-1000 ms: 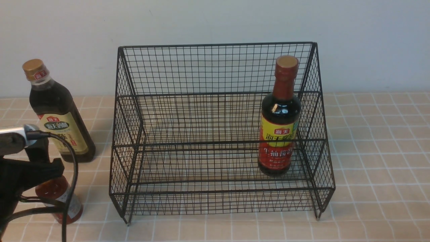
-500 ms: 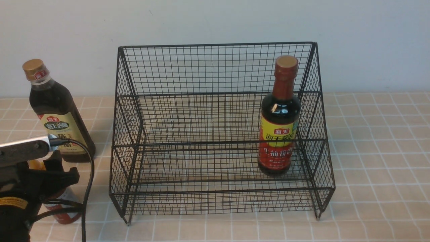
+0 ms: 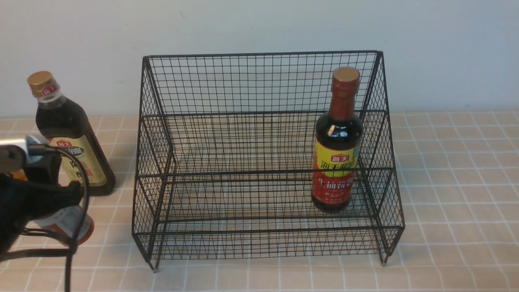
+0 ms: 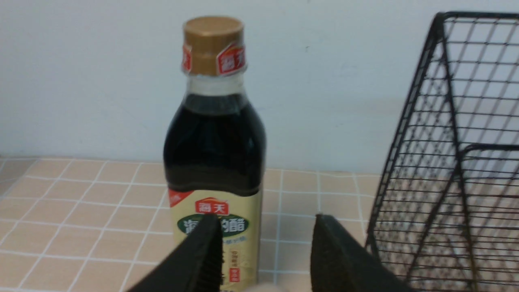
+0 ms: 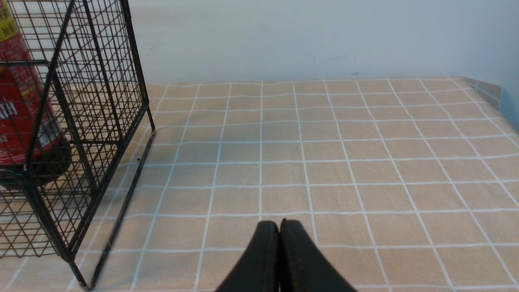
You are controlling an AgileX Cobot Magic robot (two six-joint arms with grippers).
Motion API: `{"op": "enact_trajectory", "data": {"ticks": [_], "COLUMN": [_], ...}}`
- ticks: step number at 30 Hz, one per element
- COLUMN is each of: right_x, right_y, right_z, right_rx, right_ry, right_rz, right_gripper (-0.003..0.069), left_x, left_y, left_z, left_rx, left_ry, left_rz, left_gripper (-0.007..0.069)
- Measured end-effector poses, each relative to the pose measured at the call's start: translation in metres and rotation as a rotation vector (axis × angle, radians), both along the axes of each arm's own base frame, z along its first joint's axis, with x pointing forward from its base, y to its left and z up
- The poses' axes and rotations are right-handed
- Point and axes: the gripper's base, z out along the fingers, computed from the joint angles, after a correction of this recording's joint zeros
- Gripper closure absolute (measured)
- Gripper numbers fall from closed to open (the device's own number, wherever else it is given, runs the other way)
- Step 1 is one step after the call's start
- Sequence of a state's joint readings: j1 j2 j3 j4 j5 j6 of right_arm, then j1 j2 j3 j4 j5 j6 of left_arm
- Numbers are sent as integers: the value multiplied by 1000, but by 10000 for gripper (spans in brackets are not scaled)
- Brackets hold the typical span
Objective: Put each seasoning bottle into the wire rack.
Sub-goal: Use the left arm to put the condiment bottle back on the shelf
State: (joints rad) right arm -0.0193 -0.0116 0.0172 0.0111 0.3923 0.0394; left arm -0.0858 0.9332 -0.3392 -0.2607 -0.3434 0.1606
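Observation:
The black wire rack (image 3: 259,81) stands mid-table. The soy bottle (image 3: 338,142) with red neck stands upright inside it at the right; it also shows in the right wrist view (image 5: 20,101). The tall vinegar bottle (image 3: 61,121) with gold cap stands on the table left of the rack, and in the left wrist view (image 4: 215,142) just beyond the fingers. My left gripper (image 3: 61,198) grips the small red sauce bottle (image 3: 67,225), which hangs tilted, its base off the table; its cap is mostly hidden. My right gripper (image 5: 279,223) is shut and empty, outside the front view.
The rack's left side (image 4: 458,162) is close to my left gripper. The rack's right wall (image 5: 101,81) stands beside my right gripper. A tan tiled cloth (image 5: 344,154) covers the table; a pale wall (image 3: 259,24) runs behind.
My left gripper dipped down over the small red sauce bottle, then rose with it. The bottle's base has come up off the table and tilted. Nothing else moved.

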Motion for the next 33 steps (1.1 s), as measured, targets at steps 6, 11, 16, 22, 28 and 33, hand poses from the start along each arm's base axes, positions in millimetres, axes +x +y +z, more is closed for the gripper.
{"op": "enact_trajectory", "data": {"ticks": [6, 11, 16, 22, 28, 33], "right_x": [0, 0, 0, 0, 0, 0], "right_y": [0, 0, 0, 0, 0, 0], "right_z": [0, 0, 0, 0, 0, 0], "right_rx": [0, 0, 0, 0, 0, 0], "right_ry": [0, 0, 0, 0, 0, 0], "right_rz": [0, 0, 0, 0, 0, 0], "right_gripper": [673, 673, 673, 673, 673, 673], "left_x": [-20, -34, -36, -24, 4, 30], "left_y": [-6, -7, -21, -54, -79, -95], "left_z": [44, 73, 74, 68, 51, 27], "left_rx": [12, -16, -55, -60, -38, 22], "left_ry": [4, -76, -59, -68, -72, -65], "left_rz": [-85, -105, -196, -362, -405, -415], "left_gripper": [362, 362, 362, 362, 362, 362]}}
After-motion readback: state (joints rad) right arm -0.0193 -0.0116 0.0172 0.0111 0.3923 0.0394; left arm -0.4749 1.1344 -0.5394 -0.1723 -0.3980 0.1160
